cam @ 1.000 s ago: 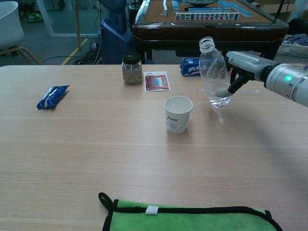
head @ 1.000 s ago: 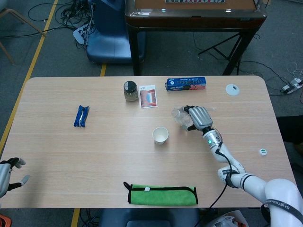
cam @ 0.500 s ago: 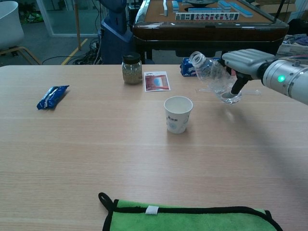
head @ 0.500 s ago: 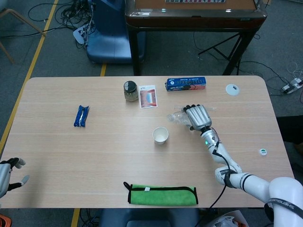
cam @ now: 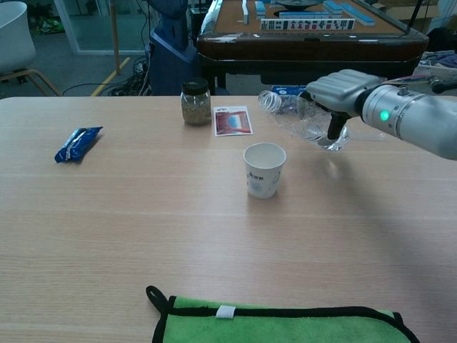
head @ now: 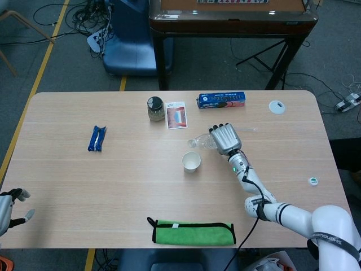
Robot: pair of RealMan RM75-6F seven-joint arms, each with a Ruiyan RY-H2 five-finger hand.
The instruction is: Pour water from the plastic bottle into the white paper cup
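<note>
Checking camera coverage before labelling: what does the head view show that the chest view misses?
Only the head view shows the left hand, open at the table's near-left corner, and the small white lid. Only the chest view shows the mahjong tiles behind. Both show the right hand tipping the plastic bottle toward the white paper cup.

Your head view looks steeply down over the whole light wooden worktop (head: 73, 175), while your chest view faces across it low and close, sharing its middle.

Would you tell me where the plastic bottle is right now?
The right hand holds the plastic bottle tilted above the table, mouth toward the white paper cup.
</note>
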